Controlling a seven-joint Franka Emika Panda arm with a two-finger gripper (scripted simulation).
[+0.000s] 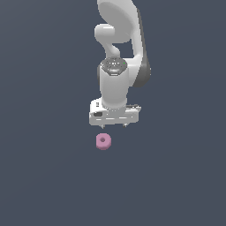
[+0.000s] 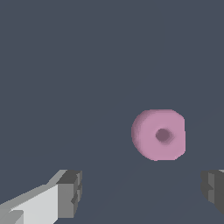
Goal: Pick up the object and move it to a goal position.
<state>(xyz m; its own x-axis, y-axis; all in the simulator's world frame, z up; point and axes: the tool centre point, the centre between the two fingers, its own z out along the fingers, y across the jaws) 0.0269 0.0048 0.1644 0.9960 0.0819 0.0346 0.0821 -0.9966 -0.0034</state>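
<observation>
Small matte pink donut-like cylinder point(image 1: 103, 141) with a round centre hole, lying on the dark grey counter point(image 1: 44, 176), just below the white robot hand point(image 1: 114, 126) in the exterior view and a touch toward that view's left. Hand spread wide, dark fingertips point(image 2: 70, 192) well apart, nothing pinched between them. In the wrist view, pink cylinder point(image 2: 159, 134) between the two tips but clear of both, nearer one of them.

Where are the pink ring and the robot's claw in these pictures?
Pink ring point(image 1: 103, 141): exterior view, on its upper face beside the hole.
Pink ring point(image 2: 151, 135): wrist view, on its flat face beside the hole.
Gripper point(image 1: 114, 126): exterior view, midway between its fingertips.
</observation>
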